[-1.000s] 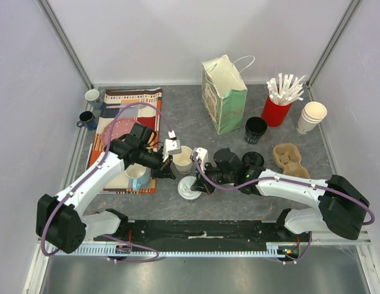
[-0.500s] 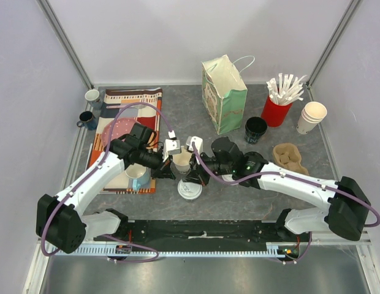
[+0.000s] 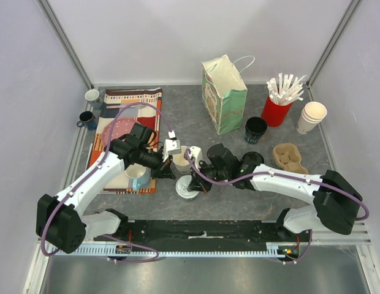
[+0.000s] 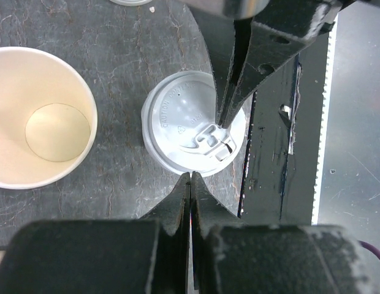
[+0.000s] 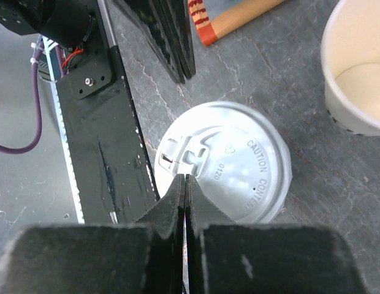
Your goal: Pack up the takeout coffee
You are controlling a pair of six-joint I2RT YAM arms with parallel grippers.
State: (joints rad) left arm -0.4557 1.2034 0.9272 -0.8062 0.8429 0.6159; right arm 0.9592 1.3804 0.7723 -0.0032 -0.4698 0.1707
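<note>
A pale paper takeout coffee cup (image 3: 182,159) stands open and lidless on the grey table; it is also in the left wrist view (image 4: 40,116) and the right wrist view (image 5: 358,67). Just in front of it, a white sip lid (image 3: 186,187) lies flat on the table. My left gripper (image 3: 170,173) is shut and empty, its tips (image 4: 190,177) at the lid's (image 4: 190,125) near rim. From the other side, my right gripper (image 3: 198,185) is shut and empty too, its tips (image 5: 185,179) over the lid's (image 5: 227,162) sip-hole edge.
A paper bag (image 3: 225,92) stands at the back. A black cup (image 3: 255,128), a red cup of stirrers (image 3: 277,109), stacked white cups (image 3: 311,116), a cardboard carrier (image 3: 289,157) and a black lid (image 3: 252,159) are on the right. A patterned mat (image 3: 125,119) with mugs lies left.
The right gripper swung up toward the open cup, then came back down to the white lid. The lid has shifted slightly left. The left arm has stayed put.
</note>
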